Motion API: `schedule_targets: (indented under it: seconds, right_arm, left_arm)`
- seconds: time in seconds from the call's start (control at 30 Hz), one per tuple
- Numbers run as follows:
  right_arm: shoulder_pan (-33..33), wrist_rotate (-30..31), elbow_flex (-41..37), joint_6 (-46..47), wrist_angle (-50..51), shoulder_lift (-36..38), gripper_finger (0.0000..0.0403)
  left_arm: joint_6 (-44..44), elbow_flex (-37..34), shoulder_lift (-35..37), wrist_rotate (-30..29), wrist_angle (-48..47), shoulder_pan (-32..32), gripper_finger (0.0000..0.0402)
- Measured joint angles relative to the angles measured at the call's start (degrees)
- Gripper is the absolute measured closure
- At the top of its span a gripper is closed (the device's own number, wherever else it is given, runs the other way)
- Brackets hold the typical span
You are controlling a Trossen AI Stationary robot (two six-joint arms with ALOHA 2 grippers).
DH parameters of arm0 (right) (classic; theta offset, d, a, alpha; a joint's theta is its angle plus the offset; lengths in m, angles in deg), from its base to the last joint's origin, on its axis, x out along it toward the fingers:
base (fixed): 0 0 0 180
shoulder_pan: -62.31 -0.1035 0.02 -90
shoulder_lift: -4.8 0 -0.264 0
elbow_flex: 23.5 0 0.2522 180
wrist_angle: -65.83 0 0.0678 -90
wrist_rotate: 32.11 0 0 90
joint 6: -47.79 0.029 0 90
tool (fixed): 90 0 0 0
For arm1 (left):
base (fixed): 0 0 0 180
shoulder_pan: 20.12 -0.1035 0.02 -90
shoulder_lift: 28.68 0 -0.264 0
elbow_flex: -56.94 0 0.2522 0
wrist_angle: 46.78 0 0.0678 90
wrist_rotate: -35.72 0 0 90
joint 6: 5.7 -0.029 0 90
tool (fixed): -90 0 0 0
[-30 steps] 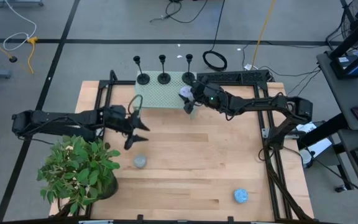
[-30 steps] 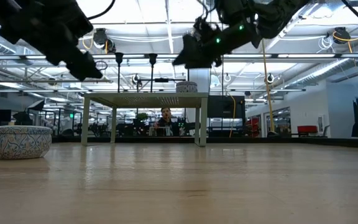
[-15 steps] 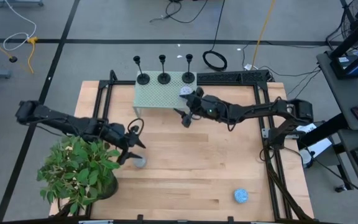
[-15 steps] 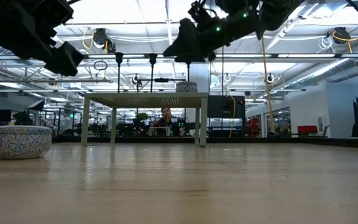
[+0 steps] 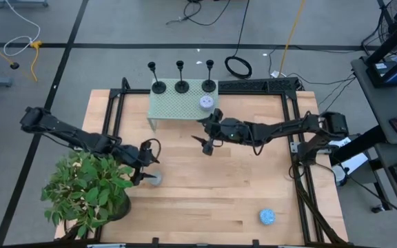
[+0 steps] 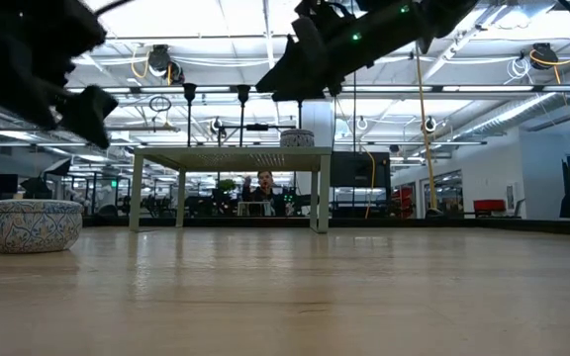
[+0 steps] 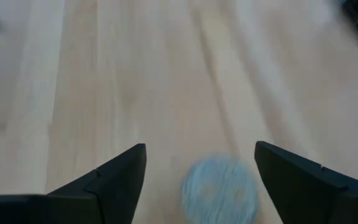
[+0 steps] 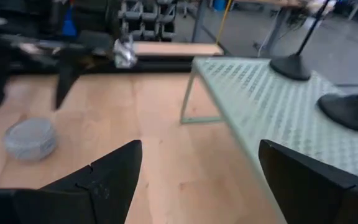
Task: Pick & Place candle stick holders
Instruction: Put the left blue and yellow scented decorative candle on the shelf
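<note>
On the pale green rack (image 5: 178, 105) at the far edge of the tabletop (image 5: 240, 186), three black holders stand upright in a row along its back edge: left holder (image 5: 158, 85), middle holder (image 5: 182, 85), right holder (image 5: 209, 84). A small patterned bowl (image 5: 207, 102) sits on the rack just in front of the right holder. Neither arm carries anything. Right gripper (image 5: 207, 142) hangs over the tabletop just in front of the rack, fingers spread wide and empty; its wrist view looks past the rack's mesh top to two holder bases (image 8: 294, 66). Left gripper (image 5: 148, 173) is well above the tabletop beside the plant (image 5: 88, 189), fingers wide apart, still above a small grey-blue bowl (image 5: 156, 179) without touching it as far as the wrist view shows. Another blue bowl (image 5: 267, 217) lies near the front right, well apart from both arms. Judgement: whether the rack is the start or the end for the holders cannot be told. If the rack is the goal, all three are placed and the work is finished; if they must come off it, none has been picked. No holder is in hand.
</note>
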Motion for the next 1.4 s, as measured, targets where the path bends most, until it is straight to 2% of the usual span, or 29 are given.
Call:
schedule_targets:
  seconds: [0.2, 0.47, 0.73, 0.93, 1.13, 1.4]
  right_arm:
    - [-3.59, -0.02, 0.01, -0.51, 1.14, 0.0, 0.0085]
    - [-6.15, 0.03, 0.02, -3.01, 1.33, 0.0, 0.0085]
    - [-7.24, 0.01, 0.02, -6.99, 3.65, 0.0, 0.0085]
    - [-7.35, -0.04, -0.28, -4.96, 4.4, 0.0, 0.0085]
    - [-7.33, 0.01, -1.72, -4.41, 4.38, 0.0, 0.0085]
    - [-7.33, 0.01, -2.21, -4.39, 4.25, 0.0, 0.0085]
  left_arm:
    - [6.59, -2.36, -4.26, -1.27, -2.02, 0.88, 0.0078]
    - [6.65, -2.47, -8.42, 1.5, 3.34, 3.52, 0.0078]
    - [8.66, -2.45, -14.01, 0.38, 5.1, 4.03, 0.0078]
    - [6.99, -2.43, -18.27, 0.15, 8.16, 4.03, 0.0078]
    - [6.34, -2.43, -19.32, -0.45, 8.58, 4.01, 0.0077]
    - [4.81, -2.43, -19.34, -5.06, 8.6, 3.95, 0.0078]
